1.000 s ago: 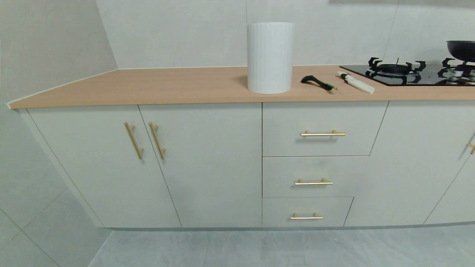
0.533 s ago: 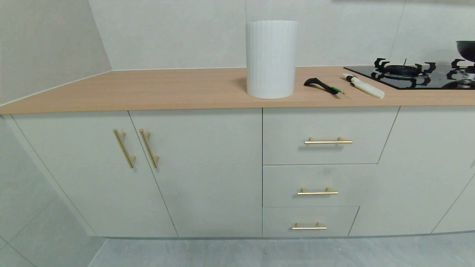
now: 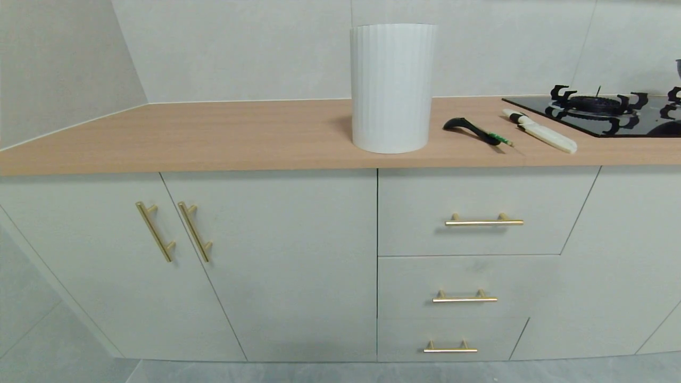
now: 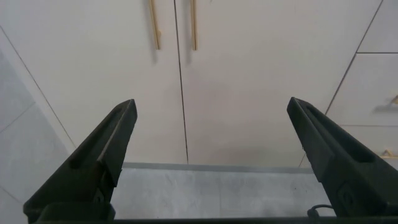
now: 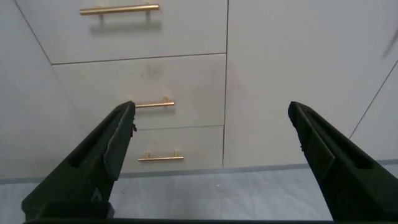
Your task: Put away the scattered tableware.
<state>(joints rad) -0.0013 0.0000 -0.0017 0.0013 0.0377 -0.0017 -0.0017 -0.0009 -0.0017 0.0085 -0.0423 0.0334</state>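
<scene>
Now the left gripper and right gripper both gape wide, while a peeler and knife lie on the surface.

A wooden countertop runs along a pale tiled wall, with a black gas hob at its right end. Beneath it, 2 shut cabinet doors carry gold bar handles side by side, just left of a stack of 3 shut drawers. Grey floor tiles lie below.

Soft, even light; the white canister casts a faint shadow leftward
</scene>
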